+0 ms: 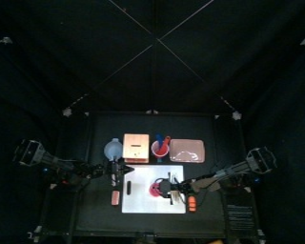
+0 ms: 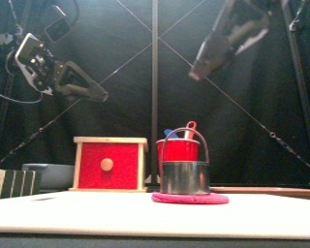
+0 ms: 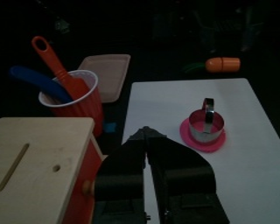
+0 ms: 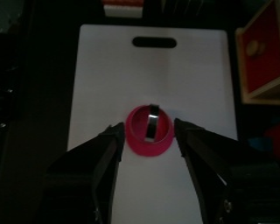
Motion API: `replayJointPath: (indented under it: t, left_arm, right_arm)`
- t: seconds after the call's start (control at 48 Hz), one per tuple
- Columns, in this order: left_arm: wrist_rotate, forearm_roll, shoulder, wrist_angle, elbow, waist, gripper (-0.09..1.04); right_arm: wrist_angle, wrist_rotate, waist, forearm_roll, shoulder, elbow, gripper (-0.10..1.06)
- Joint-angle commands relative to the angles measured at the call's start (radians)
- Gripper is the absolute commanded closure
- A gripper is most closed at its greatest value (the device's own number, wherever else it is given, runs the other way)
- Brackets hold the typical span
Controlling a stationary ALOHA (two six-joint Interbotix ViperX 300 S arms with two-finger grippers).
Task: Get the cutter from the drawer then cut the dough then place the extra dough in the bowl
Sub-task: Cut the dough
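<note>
The pink dough disc lies on the white cutting board. The round metal cutter stands upright on the dough, its wire handle arching over it. My right gripper hangs open above the board, one jaw on each side of the cutter in its wrist view, touching nothing. My left gripper is shut and empty, held over the board's left edge beside the wooden box. The box's red drawer front faces the table's front. The blue-grey bowl stands left of the box.
The red cup with a blue knife and a red knife stands right of the box, then the pink tray. An orange toy lies off the board's right side.
</note>
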Motion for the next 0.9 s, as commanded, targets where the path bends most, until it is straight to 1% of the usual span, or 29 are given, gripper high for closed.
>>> replayJointPath:
  t: [0.021,0.104,0.146,0.271,0.354,0.438,0.542,0.583,0.604,0.646,0.667,0.688,0.729,0.771,0.792,0.812,0.833,0.875,0.896]
  left_arm:
    - [-0.005,0.005,0.054,-0.011,-0.064,-0.011,0.38]
    - [-0.012,0.002,0.106,-0.023,-0.067,-0.015,0.34]
    - [-0.02,0.002,0.121,-0.037,-0.067,-0.015,0.33]
    - [-0.064,0.008,0.147,-0.141,-0.069,-0.032,0.33]
    - [-0.11,0.044,0.156,-0.23,-0.064,-0.055,0.34]
    - [-0.172,0.095,0.17,-0.299,-0.051,-0.074,0.34]
    - [-0.264,0.16,0.201,-0.353,-0.051,-0.092,0.34]
    - [-0.296,0.189,0.218,-0.368,-0.058,-0.097,0.34]
    - [-0.314,0.207,0.23,-0.371,-0.066,-0.098,0.34]
    - [-0.336,0.23,0.245,-0.373,-0.074,-0.1,0.34]
    - [-0.344,0.239,0.253,-0.373,-0.078,-0.098,0.34]
    - [-0.348,0.249,0.267,-0.373,-0.083,-0.1,0.34]
    - [-0.35,0.253,0.284,-0.373,-0.091,-0.1,0.34]
    - [-0.347,0.253,0.301,-0.374,-0.098,-0.1,0.34]
    - [-0.347,0.253,0.311,-0.376,-0.104,-0.1,0.34]
    - [-0.345,0.255,0.319,-0.376,-0.109,-0.098,0.34]
    - [-0.345,0.255,0.327,-0.374,-0.115,-0.098,0.34]
    - [-0.345,0.255,0.345,-0.374,-0.126,-0.097,0.34]
    - [-0.345,0.255,0.356,-0.374,-0.133,-0.095,0.34]
  right_arm:
    - [-0.146,0.011,-0.051,-0.021,-0.031,0.054,0.13]
    - [-0.233,0.009,-0.098,-0.015,-0.026,0.092,0.13]
    - [-0.273,0.008,-0.115,-0.015,-0.02,0.106,0.13]
    - [-0.388,-0.003,-0.144,-0.008,0.009,0.126,0.13]
    - [-0.466,-0.031,-0.156,0.0,0.035,0.137,0.13]
    - [-0.546,-0.091,-0.166,0.061,0.064,0.149,0.13]
    - [-0.653,-0.242,-0.186,0.218,0.091,0.19,0.13]
    - [-0.716,-0.328,-0.187,0.298,0.098,0.213,0.13]
    - [-0.778,-0.394,-0.187,0.364,0.103,0.232,0.13]
    - [-0.859,-0.483,-0.184,0.453,0.11,0.259,0.13]
    - [-0.907,-0.545,-0.175,0.52,0.115,0.279,0.13]
    - [-0.933,-0.584,-0.161,0.568,0.121,0.293,0.13]
    - [-0.963,-0.657,-0.12,0.664,0.126,0.313,0.13]
    - [-0.971,-0.709,-0.08,0.753,0.132,0.324,0.13]
    - [-0.971,-0.736,-0.049,0.81,0.135,0.324,0.13]
    - [-0.971,-0.755,-0.028,0.845,0.138,0.322,0.13]
    - [-0.971,-0.778,0.006,0.89,0.143,0.321,0.13]
    - [-0.971,-0.805,0.054,0.948,0.152,0.314,0.13]
    - [-0.971,-0.811,0.067,0.966,0.158,0.313,0.13]
